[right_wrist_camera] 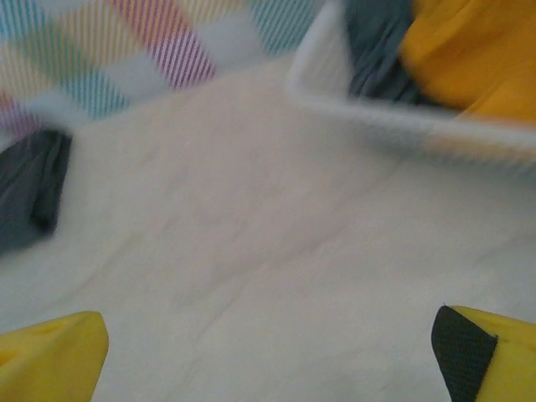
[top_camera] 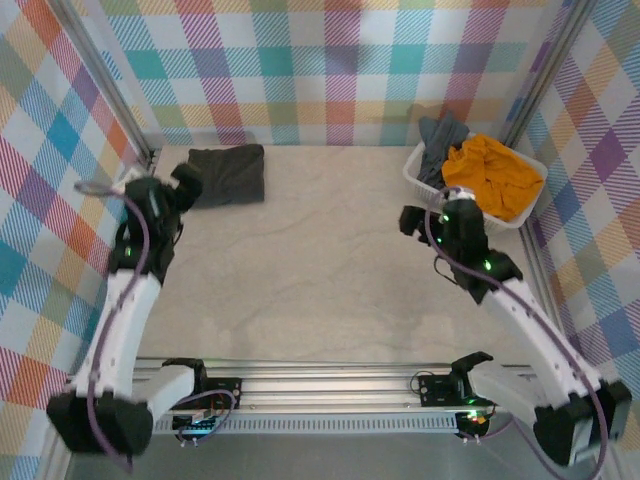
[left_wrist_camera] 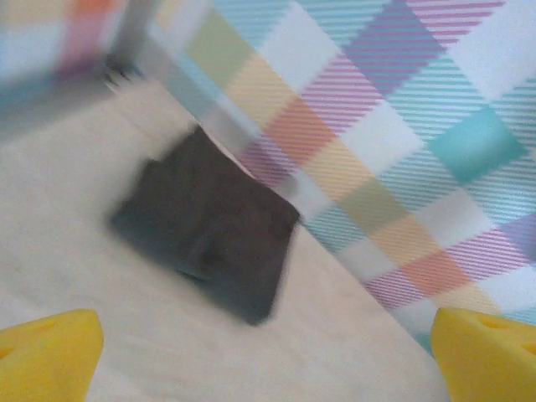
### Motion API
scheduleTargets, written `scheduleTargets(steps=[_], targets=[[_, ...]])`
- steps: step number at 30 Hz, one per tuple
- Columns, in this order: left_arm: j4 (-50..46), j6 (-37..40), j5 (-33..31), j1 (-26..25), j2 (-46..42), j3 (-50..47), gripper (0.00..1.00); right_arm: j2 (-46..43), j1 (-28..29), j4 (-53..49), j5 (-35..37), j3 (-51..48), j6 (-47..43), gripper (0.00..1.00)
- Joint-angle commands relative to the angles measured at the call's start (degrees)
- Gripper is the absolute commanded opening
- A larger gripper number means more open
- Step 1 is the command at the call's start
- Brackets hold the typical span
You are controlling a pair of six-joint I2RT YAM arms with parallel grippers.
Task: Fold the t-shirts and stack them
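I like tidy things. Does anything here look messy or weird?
Nothing is spilled or broken. The mustard-orange shirt and slate grey shirt sit crumpled, unfolded, in the white basket at the far right. The charcoal shirt lies neatly folded, far left.

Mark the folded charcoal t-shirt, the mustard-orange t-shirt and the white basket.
folded charcoal t-shirt [top_camera: 228, 175], top external view, centre of the cloth.
mustard-orange t-shirt [top_camera: 495, 175], top external view, middle of the heap.
white basket [top_camera: 412, 172], top external view, left rim.
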Motion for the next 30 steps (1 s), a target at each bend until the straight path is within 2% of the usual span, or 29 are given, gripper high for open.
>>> scheduleTargets(steps=[1, 2, 4, 6, 10, 13, 15, 16, 17, 20, 22, 24, 25, 26, 27, 29, 30], targets=[[15.53, 21.01, -12.87, -0.22, -2.66, -19.56, 1.00, -1.56, -3.11, 24.67, 10.21, -14.12, -20.82, 1.00], [21.14, 22.92, -12.93, -0.15, -2.59, -24.87, 1.00, -0.68, -5.02, 27.64, 8.74, -16.88, -22.03, 1.00], [31.18, 25.18, -8.88, -0.13, 0.08, -31.31, 1.00, 2.20, -9.32, 26.22, 4.43, -18.16, -19.66, 1.00], [35.25, 23.61, -5.47, -0.13, 4.84, -32.02, 1.00, 5.24, -11.55, 27.56, 0.70, -19.23, -19.40, 1.00], [44.89, 24.23, -4.23, -0.14, 14.86, -32.40, 1.00, 12.22, -16.59, 42.47, -5.34, -24.87, -17.58, 1.00], [49.85, 27.16, -2.57, 0.39, 21.65, -30.55, 1.00, 20.72, -19.73, 54.78, -11.07, -26.32, -16.40, 1.00], [49.82, 26.47, -1.04, 1.35, 25.31, -29.62, 1.00, 23.63, -20.16, 58.31, -13.13, -25.30, -18.38, 1.00], [52.82, 26.40, -1.14, 1.41, 27.11, -30.17, 1.00, 25.08, -20.70, 58.07, -13.58, -24.35, -18.24, 1.00], [50.71, 26.92, -0.58, 1.03, 26.61, -29.48, 1.00, 26.43, -21.32, 58.00, -14.56, -23.76, -17.75, 1.00], [53.95, 28.46, -0.55, 0.07, 27.05, -30.81, 1.00, 30.58, -21.35, 64.53, -17.17, -25.28, -18.84, 1.00], [56.54, 29.83, 0.13, -0.83, 27.58, -31.84, 1.00, 34.54, -21.32, 74.77, -17.81, -28.21, -19.18, 1.00], [60.86, 31.75, 1.72, -1.92, 32.22, -32.06, 1.00, 32.93, -21.30, 69.84, -18.36, -27.25, -19.47, 1.00], [66.38, 33.35, 2.20, -2.44, 34.52, -32.68, 1.00, 34.02, -21.32, 70.72, -18.69, -26.80, -19.60, 1.00], [59.11, 32.77, 2.52, -2.50, 32.31, -31.30, 1.00, 34.01, -21.34, 69.14, -18.52, -25.80, -19.57, 1.00], [61.89, 33.08, 2.31, -2.50, 33.32, -31.71, 1.00, 33.51, -21.04, 65.90, -17.66, -24.62, -19.55, 1.00], [60.32, 32.88, 2.42, -2.51, 32.87, -31.39, 1.00, 33.89, -20.31, 66.28, -16.26, -24.53, -19.94, 1.00], [62.46, 33.08, 2.30, -2.50, 33.34, -31.89, 1.00, 33.68, -20.23, 65.58, -16.16, -24.44, -19.98, 1.00]])
